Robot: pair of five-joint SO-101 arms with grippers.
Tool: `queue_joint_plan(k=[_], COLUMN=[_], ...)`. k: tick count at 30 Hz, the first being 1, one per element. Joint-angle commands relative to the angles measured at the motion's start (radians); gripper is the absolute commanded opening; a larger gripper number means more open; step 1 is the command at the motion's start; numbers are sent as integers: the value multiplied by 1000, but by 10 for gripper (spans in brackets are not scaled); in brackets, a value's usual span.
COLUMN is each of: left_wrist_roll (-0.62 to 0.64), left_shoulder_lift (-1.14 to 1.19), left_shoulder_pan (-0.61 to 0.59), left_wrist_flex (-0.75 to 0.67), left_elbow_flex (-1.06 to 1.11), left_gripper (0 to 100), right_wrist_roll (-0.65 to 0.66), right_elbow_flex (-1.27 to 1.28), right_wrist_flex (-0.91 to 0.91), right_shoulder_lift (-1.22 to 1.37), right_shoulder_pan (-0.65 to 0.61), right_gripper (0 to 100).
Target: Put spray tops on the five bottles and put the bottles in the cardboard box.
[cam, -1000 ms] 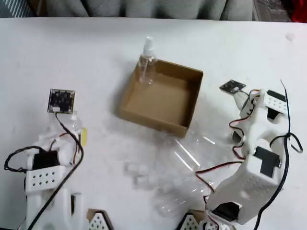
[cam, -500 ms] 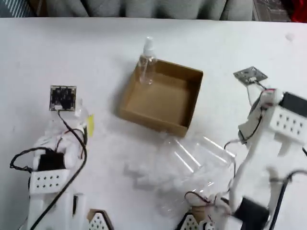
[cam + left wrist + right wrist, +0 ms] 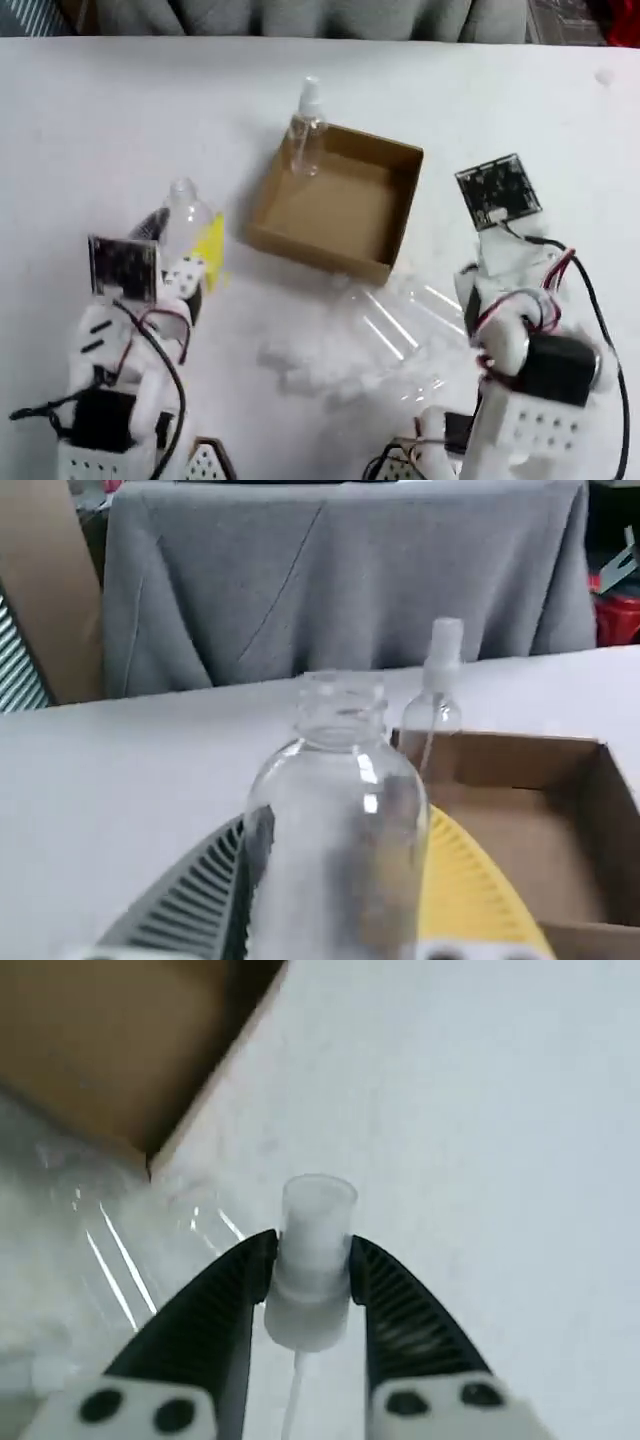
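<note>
Left end effector (image 3: 335,885): closed on the open bottle (image 3: 335,810), one grey finger and one yellow finger pressed against opposite sides of its body; it sits toward the front-left corner of the bench (image 3: 120,110)
Open bottle: clear, upright, threaded neck bare with no top on it, held above the bench between the left edge and the cardboard box (image 3: 345,205)
Right end effector (image 3: 310,1252): closed on a spray top (image 3: 318,1205), its two black fingers clamped on either side of the collar; it sits toward the front-right corner of the bench
Spray top: white and translucent, nozzle end pointing away from the wrist, a thin dip tube trailing from its underside between the fingers; it hangs over bare bench just beside the box's near right corner
Cardboard box: open, brown, standing near the middle of the bench and turned slightly askew to its edges
Capped bottle (image 3: 305,125): clear, upright, spray top fitted, standing in the box's far left corner against the wall
Loose bottles (image 3: 390,330): clear, lying on the bench between the box and the front edge, overlapping so that I cannot tell their number
Grey cloth (image 3: 340,570): draped beyond the far edge of the bench
</note>
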Motion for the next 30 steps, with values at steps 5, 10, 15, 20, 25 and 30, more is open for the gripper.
queue_joint_plan(k=[5,10,15,20,25,30], left_wrist_roll=[14,14,14,15,15,15], left_shoulder_lift=[-137,-177,-180,-180,-182,-182], left_shoulder_pan=[183,243,242,237,232,232], left_wrist_flex=[-127,-333,-450,-459,-459,-459], left_elbow_flex=[48,215,319,358,388,394], left_gripper=[20,20,20,20,20,20], right_wrist_roll=[-169,-299,-397,-511,-516,-485], right_elbow_flex=[-6,-5,-5,-5,-3,-5], right_wrist_flex=[-220,-438,-667,-823,-924,-1179], right_shoulder_lift=[-36,-25,-25,-27,-22,-21], right_shoulder_pan=[-93,-130,-203,-363,-556,-733], right_gripper=[18,18,18,17,18,18])
